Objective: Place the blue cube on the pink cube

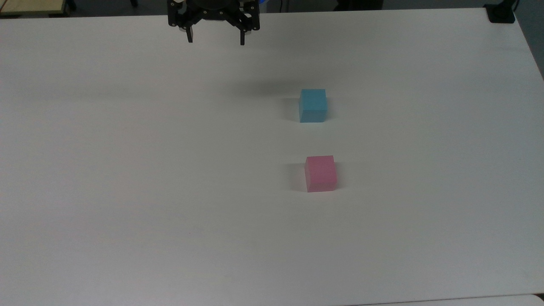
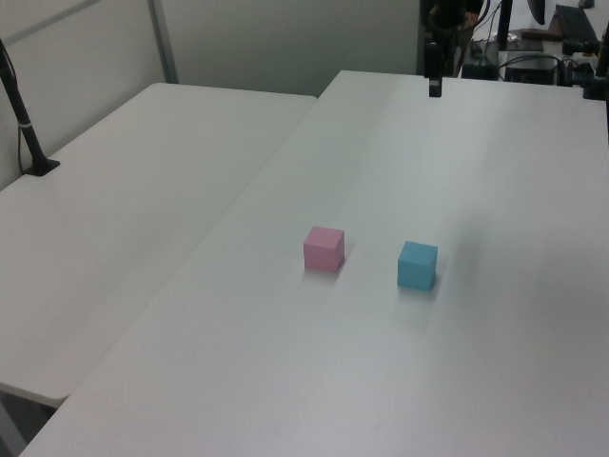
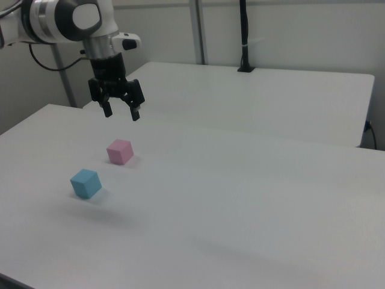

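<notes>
The blue cube [image 1: 313,105] sits flat on the white table [image 1: 127,170], one face up. Being a cube, it has no long axis; in the top view its edges run almost square to the picture, turned only slightly. The pink cube [image 1: 321,173] rests flat on the same table, below the blue cube in the top view and apart from it, with bare tabletop between them. It is turned a touch more than the blue one. In the left view the pink cube [image 2: 324,248] lies to the left of the blue cube [image 2: 417,265]; in the right view the pink cube [image 3: 120,151] lies up and to the right of the blue cube [image 3: 85,183].

The gripper [image 1: 216,39] hangs above the table at the top view's upper edge, well apart from both cubes. Its jaws stand wide apart, pointing down, holding and touching nothing. In the right view the gripper [image 3: 121,112] hovers above and behind the pink cube, under the arm's white wrist [image 3: 72,18].
</notes>
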